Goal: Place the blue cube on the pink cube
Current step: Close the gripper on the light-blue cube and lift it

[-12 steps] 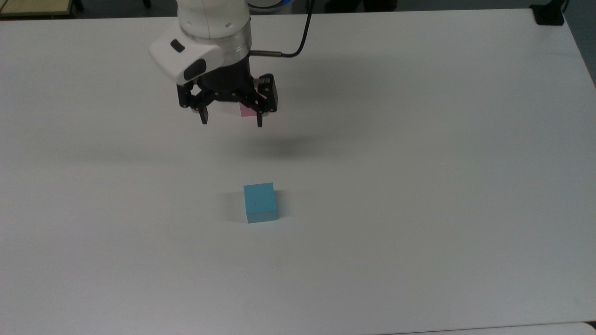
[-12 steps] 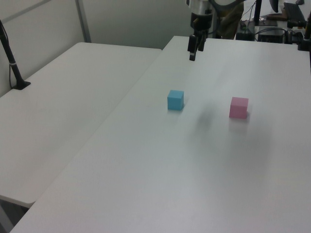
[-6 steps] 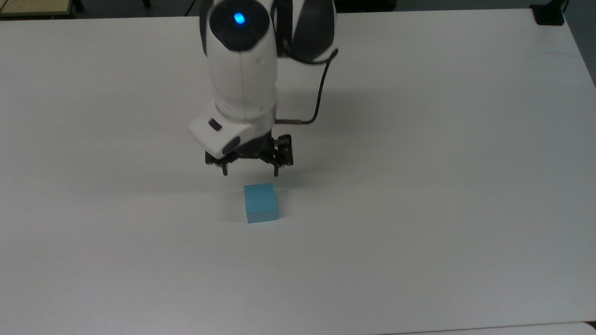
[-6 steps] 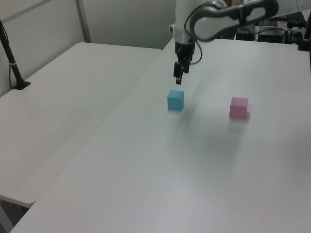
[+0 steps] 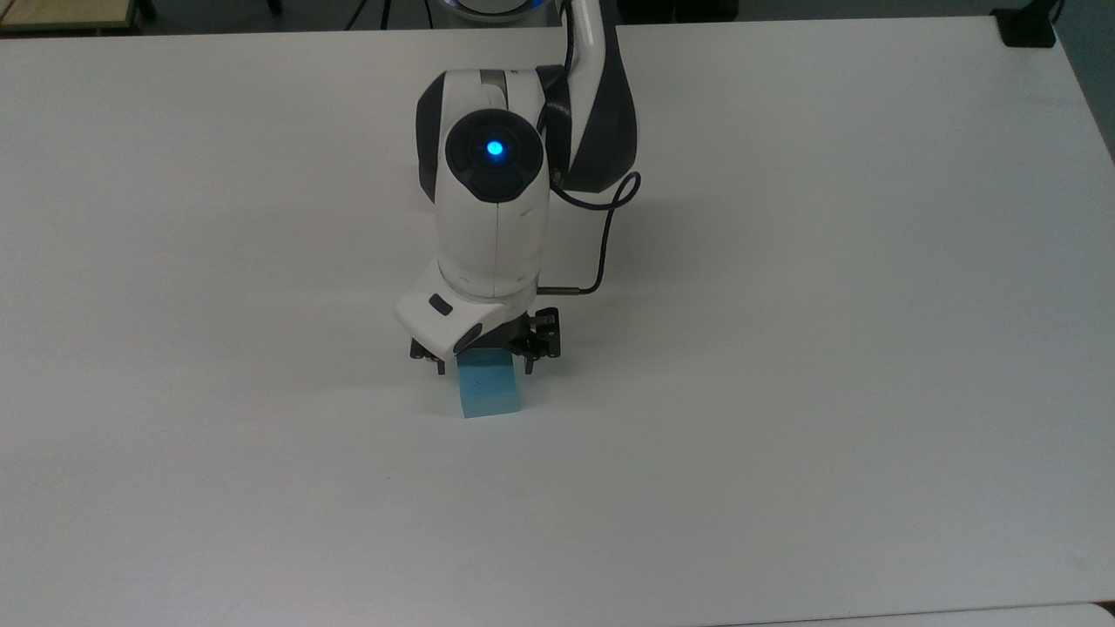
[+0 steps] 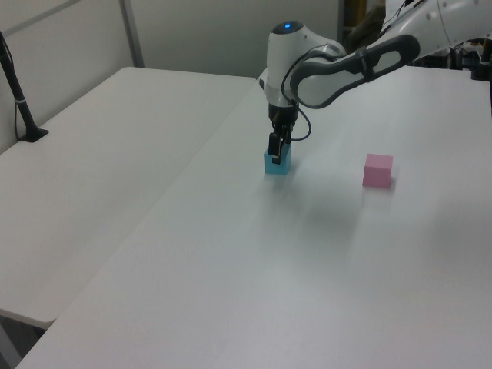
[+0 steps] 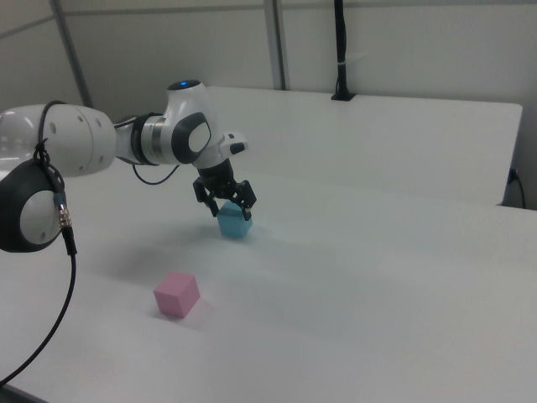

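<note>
Top view, my gripper [image 5: 484, 366] spread wide, fingers straddling the blue cube [image 5: 489, 394] on the white table [image 5: 784, 348], left view, pink cube [image 6: 377, 171] well off to the left view's right, right view, fingers [image 7: 247, 211] flank blue cube, pink cube nearer camera

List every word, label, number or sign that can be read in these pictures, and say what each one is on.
None: no readable text in any view.
The blue cube has plain faces, no lettering.
The pink cube has plain faces too.
The arm's white casing carries a lit blue dot and dark oval marks, but no legible brand or number.
The table is unmarked.
</note>
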### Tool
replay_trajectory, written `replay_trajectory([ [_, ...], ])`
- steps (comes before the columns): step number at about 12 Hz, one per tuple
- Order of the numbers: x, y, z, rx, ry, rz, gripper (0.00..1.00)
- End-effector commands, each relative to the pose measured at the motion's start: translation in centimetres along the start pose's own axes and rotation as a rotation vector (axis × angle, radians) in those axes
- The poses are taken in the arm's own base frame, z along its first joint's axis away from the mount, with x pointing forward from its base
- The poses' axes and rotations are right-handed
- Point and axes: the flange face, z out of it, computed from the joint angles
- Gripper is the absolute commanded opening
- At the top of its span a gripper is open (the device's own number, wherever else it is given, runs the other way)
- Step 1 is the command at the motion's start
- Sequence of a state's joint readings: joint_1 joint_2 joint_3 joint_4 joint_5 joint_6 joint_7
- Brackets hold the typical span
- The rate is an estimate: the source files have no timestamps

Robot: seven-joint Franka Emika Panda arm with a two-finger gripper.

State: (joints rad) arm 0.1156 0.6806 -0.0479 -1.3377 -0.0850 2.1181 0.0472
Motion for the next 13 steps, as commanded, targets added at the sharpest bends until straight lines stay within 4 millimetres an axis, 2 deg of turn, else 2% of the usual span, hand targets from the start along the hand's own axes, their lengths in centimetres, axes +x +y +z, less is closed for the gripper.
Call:
replay_trajectory([
  [1,0.7,-1.0,0.4,-0.048,0.027,0.011,1.00],
  [2,0.6,-1.2,0.7,-0.047,0.024,0.012,1.00],
  [4,0.6,-1.0,0.7,-0.057,0.026,0.000,0.66],
  [5,0.6,-0.9,0.5,-0.065,0.026,-0.010,0.44],
  [6,0.6,-0.6,-0.6,-0.064,0.038,-0.009,0.32],
  [7,0.6,-0.1,-2.0,-0.062,0.047,-0.016,0.31],
  [9,0.5,0.9,-8.4,-0.048,0.112,0.000,0.31],
  [10,-0.4,1.9,-12.4,-0.042,0.117,0.019,0.31],
  [11,-0.9,2.5,-14.3,-0.030,0.125,0.034,0.32],
  [13,-2.2,3.6,-16.1,-0.028,0.128,0.048,0.33],
])
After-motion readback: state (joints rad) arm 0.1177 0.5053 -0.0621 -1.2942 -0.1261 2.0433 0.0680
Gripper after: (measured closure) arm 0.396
